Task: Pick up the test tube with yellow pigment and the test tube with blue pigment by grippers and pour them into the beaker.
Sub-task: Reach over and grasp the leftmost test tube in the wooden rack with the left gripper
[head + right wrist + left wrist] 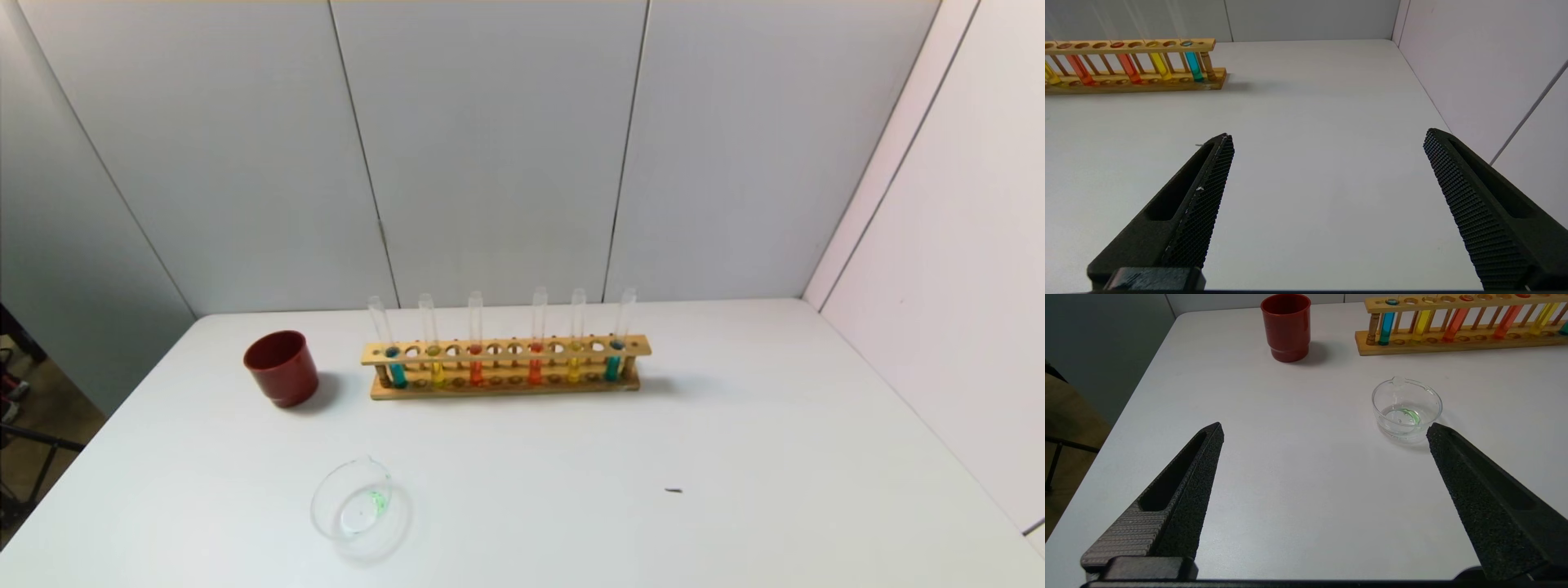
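Head: rack [506, 369] w/ blue tube [395, 366], yellow tube [437, 367]; beaker [353, 500] near us.
L wrist: left gripper [1323, 430] wide open, empty — we risk clipping beaker.
R wrist: right gripper [1327, 139] wide open, empty — teal lookalike [1193, 63] invites mis-pick.

On the white table [735, 457] we see the long wooden tube rack [506, 367] at the far middle, the dark red opaque cup [281, 367] just to its left, and the small clear glass beaker [353, 500] nearer to us, in front of the cup.
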